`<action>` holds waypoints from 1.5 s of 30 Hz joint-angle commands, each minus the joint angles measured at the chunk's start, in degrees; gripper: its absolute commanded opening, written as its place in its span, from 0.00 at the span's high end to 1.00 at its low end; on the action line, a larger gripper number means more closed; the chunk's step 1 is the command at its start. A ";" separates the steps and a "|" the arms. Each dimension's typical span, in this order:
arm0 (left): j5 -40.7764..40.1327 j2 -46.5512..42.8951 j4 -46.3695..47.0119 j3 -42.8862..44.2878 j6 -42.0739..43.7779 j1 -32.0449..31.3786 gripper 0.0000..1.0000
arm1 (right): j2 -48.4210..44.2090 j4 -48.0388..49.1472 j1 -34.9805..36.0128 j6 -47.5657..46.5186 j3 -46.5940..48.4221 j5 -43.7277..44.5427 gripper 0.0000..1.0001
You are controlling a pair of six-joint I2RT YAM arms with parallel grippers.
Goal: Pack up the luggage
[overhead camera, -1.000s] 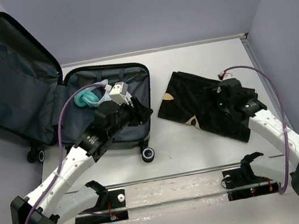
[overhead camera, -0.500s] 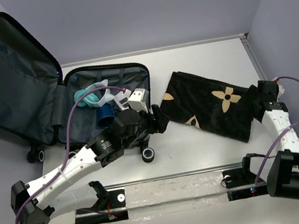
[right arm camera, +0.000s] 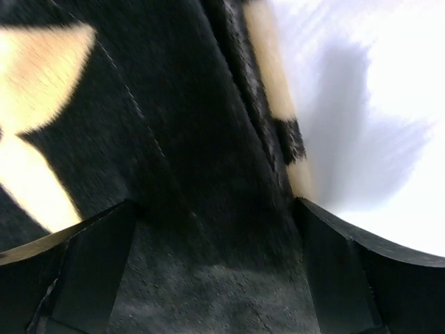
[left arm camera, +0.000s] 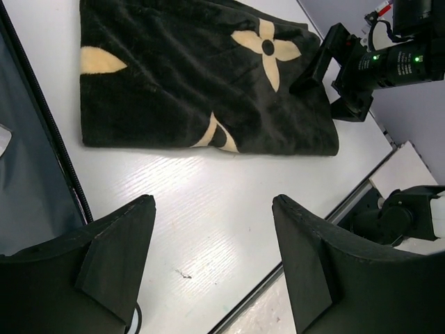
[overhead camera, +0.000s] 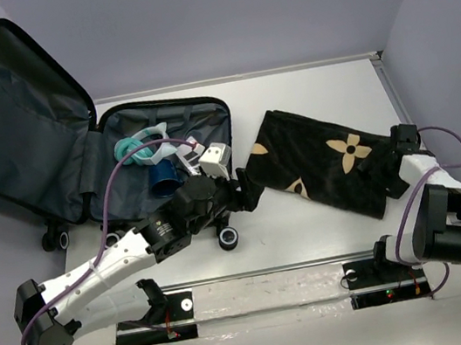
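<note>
Suitcase: the suitcase (overhead camera: 210, 127) lies open on the left arm's side of the table, lid thrown back, tray facing up, with some small things (overhead camera: 138, 150) in teal and blue inside.
Cloth: a black cloth (overhead camera: 322, 162) with tan flowers lies flat just beside the suitcase's right wall. Its long axis runs from that wall away to the right.
Left gripper: the left gripper (left arm camera: 212, 209) hovers at the suitcase's near right corner, above a wheel (overhead camera: 229, 237). Its fingers are wide apart with nothing between them, and they point at the cloth's edge nearest the suitcase.
Right gripper: the right gripper (right arm camera: 215, 229) is at the cloth's end farthest from the suitcase. It is fully spread over the cloth and pinches nothing. Whether its tips touch the cloth, I cannot tell.
Deciding relation: the suitcase is to the left of both grippers, and the left arm is much nearer to it.
Judgement: the cloth probably goes in next, moving leftward along its own length over the right wall.
</note>
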 commanded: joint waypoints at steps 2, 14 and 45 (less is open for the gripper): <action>-1.58 -0.43 4.15 -0.25 1.29 -0.44 0.20 | 6.27 6.72 -0.17 1.13 -1.25 -7.43 0.09; -5.45 13.88 1.25 11.43 3.22 -0.53 0.19 | 7.59 5.23 -0.17 -7.04 8.68 4.86 0.93; -2.40 83.23 -21.61 72.61 3.32 15.47 0.16 | -0.85 20.79 -0.17 -4.84 -0.54 -10.25 0.93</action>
